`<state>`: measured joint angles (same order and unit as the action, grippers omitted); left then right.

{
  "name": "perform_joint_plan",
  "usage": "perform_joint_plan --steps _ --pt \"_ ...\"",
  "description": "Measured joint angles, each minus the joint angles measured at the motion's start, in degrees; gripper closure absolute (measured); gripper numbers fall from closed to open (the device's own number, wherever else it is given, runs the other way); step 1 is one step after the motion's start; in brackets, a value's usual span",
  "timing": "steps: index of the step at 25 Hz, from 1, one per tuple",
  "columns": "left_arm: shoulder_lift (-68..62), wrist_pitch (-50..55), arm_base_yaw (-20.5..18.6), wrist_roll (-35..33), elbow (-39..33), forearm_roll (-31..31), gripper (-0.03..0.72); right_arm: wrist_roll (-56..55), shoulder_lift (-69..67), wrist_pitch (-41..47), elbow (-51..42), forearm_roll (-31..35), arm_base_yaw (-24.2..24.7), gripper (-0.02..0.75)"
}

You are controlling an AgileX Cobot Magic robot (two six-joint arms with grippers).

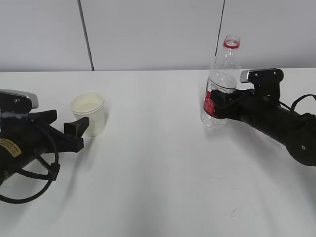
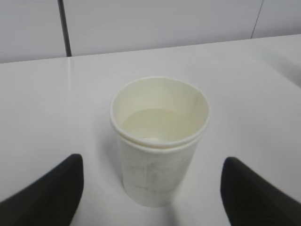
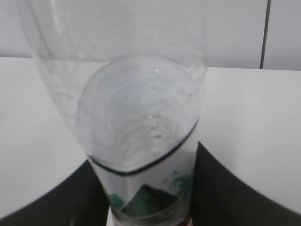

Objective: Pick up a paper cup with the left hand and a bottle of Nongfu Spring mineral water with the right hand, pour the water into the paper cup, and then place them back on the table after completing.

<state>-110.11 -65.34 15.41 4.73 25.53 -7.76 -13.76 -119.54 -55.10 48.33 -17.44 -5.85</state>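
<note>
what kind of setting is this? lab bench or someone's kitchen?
Likely a lab or test bench, not a kitchen: a bare white table against plain grey wall panels, with only a paper cup and a water bottle set out between two robot arms.

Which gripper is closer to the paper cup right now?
Left. The left gripper sits open right beside the paper cup, fingers either side without touching. The right gripper is far across the table, clamped on the bottle.
</note>
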Motion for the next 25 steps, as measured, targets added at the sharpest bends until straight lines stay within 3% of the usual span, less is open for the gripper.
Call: perform_joint_plan --steps 3,8,11,25 --pt "0.0 0.0 0.0 0.0 0.0 0.0 0.139 1.9 -0.1 -0.3 0.0 -0.9 0.0 0.381" --pt "0.0 0.0 0.0 0.0 0.0 0.0 0.139 3.2 -0.1 -0.3 0.0 -1.4 0.0 0.177" --pt "0.0 0.0 0.0 0.0 0.0 0.0 0.139 3.3 -0.1 -0.3 0.0 -1.6 0.0 0.116" --pt "0.0 0.0 0.0 0.0 0.0 0.0 0.139 3.4 6.2 -0.2 -6.8 0.0 0.0 0.104"
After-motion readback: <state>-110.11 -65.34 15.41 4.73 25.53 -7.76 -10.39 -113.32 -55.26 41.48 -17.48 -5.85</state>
